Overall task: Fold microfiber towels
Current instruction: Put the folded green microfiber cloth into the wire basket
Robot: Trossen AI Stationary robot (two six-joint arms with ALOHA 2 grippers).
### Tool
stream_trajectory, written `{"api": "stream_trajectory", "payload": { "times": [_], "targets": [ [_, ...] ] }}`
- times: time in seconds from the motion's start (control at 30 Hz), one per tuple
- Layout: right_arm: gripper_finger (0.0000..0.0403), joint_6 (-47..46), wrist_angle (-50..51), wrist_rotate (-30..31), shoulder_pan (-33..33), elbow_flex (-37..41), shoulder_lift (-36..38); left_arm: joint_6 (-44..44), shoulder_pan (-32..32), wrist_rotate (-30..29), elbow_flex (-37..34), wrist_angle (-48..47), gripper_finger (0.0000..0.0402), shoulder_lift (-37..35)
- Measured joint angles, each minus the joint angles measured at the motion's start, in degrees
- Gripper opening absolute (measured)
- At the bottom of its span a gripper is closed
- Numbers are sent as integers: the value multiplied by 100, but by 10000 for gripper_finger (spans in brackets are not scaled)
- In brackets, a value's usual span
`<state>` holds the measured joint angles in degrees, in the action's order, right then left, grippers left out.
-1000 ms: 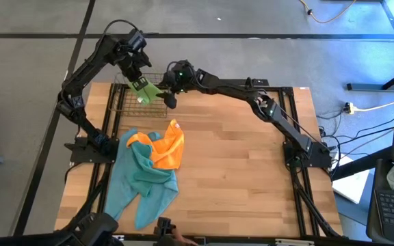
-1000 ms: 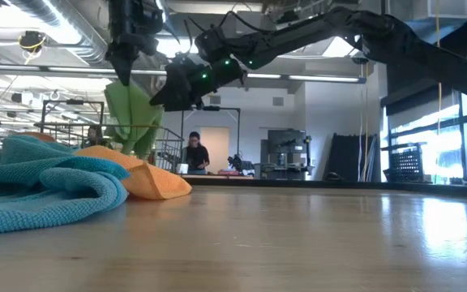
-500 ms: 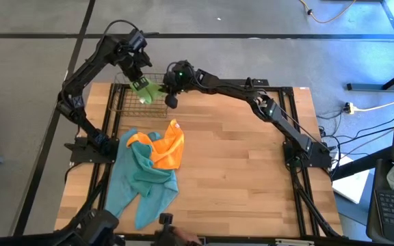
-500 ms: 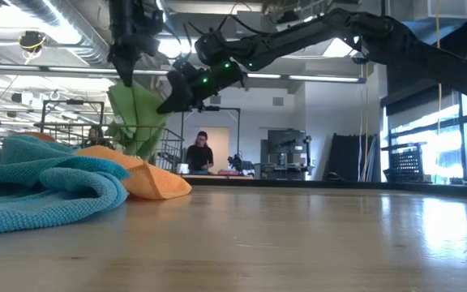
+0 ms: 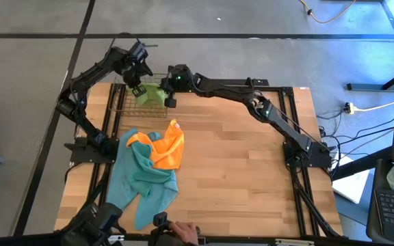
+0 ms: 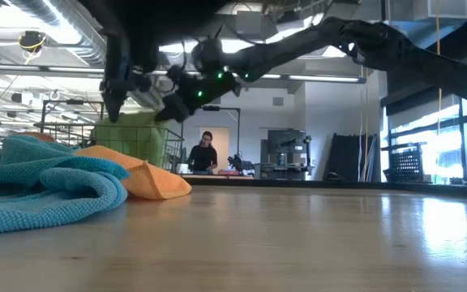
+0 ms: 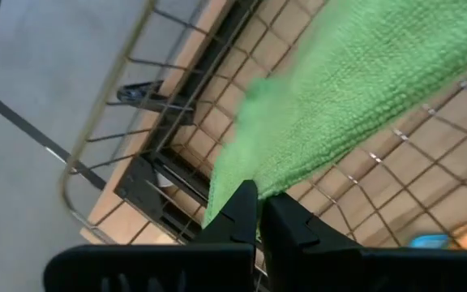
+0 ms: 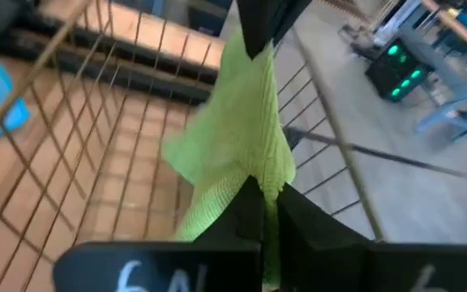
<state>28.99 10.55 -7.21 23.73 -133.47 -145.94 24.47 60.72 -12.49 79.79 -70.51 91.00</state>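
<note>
Fingers (image 7: 254,212) pinching lime green towel (image 5: 150,93)

Overhead looks straight down, low view level across the table (image 6: 298,243) — wrist cameras close over the wire basket (image 5: 125,102).

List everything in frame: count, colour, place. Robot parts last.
Lime green microfiber towel: one, held up between both hands over the wire basket at the table's far left corner.
Teal microfiber towels: heaped, count unclear, on the table's left side near the front.
Orange microfiber towel: one, lying on the far right part of the teal heap.
Wire basket: one, metal wire, far left corner of the table.
Table: one, light wood planks on a black frame.
Person: one, dark top, far back in the room in the low view.
Left hand: shut on the lime green towel's left end.
Right hand: shut on the towel's right end.
</note>
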Motion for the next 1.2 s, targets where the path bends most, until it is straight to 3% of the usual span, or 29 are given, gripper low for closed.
{"api": "stream_trajectory", "payload": {
  "times": [0.2,0.43,0.57,0.7,0.9,1.2],
  "targets": [
    [12,8,-276,35,2,0,-113,334,-1,-572,-225,379,0,0],
    [11,434,-835,869,94,0,-133,-14,-29,-1153,-199,1134,0,-6],
    [10,572,-768,686,-24,0,-133,-618,-36,-1059,-203,889,0,-7],
    [12,-8,-350,176,-186,0,-133,-1200,-40,-864,-216,675,0,-7],
    [15,-30,-244,281,-262,-4,-133,-1546,64,-696,-422,905,0,-7],
    [15,228,-373,242,126,-138,-130,-1846,26,-441,-393,640,0,-11]
  ]
}}
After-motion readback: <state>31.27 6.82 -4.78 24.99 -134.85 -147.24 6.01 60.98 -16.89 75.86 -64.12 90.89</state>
